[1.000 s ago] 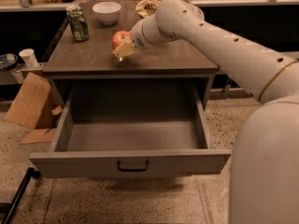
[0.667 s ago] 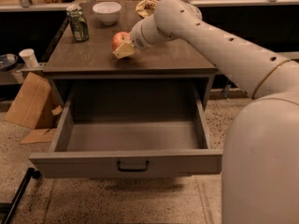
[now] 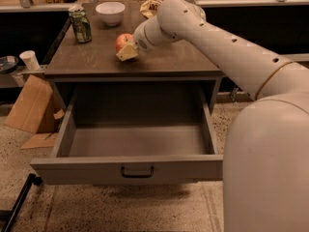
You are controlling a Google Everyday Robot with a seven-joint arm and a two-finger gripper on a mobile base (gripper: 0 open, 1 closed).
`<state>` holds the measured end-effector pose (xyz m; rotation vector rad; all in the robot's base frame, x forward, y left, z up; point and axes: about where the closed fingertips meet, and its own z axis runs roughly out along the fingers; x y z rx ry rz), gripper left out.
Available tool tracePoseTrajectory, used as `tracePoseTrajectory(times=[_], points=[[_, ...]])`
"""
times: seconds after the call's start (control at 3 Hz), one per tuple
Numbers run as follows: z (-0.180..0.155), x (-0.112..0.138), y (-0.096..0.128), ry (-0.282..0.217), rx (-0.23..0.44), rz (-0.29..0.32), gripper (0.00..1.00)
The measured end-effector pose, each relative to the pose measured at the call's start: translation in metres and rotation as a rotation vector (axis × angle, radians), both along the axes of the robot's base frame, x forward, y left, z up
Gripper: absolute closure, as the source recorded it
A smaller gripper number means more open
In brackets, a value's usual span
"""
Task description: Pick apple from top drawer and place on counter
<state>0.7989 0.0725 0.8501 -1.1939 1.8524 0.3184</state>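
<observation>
Apple point(image 3: 122, 40) is out of the top drawer point(image 3: 72, 170) and over at the counter point(image 3: 91, 64), near the middle of its front half, with the gripper point(image 3: 125, 48) opening around it, one pale finger across its front. So the pick looks done; it's letting go now, and what's left is backing off (can't tell if the apple actually touches the surface yet). Drawer hangs wide open, a flat grey-brown box with nothing visible inside and a small dark pull handle point(image 3: 137, 172). Apple's round, red with a yellowish patch. Counter's dark, matte, slightly scuffed. A green can point(image 3: 80, 26) and a smooth white bowl point(image 3: 110, 12) sit further back.
</observation>
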Motion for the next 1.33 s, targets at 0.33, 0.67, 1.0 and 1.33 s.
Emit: tracePoseTrajectory(times=[0.33, 0.67, 1.0, 1.33], points=[[-0.001, -0.003, -0.001, -0.002, 0.008, 0.012, 0.04], [-0.001, -0.006, -0.004, -0.004, 0.014, 0.019, 0.0], [0.003, -0.018, -0.012, -0.022, 0.039, 0.035, 0.0], [0.02, -0.049, -0.036, -0.081, 0.11, 0.062, 0.0]])
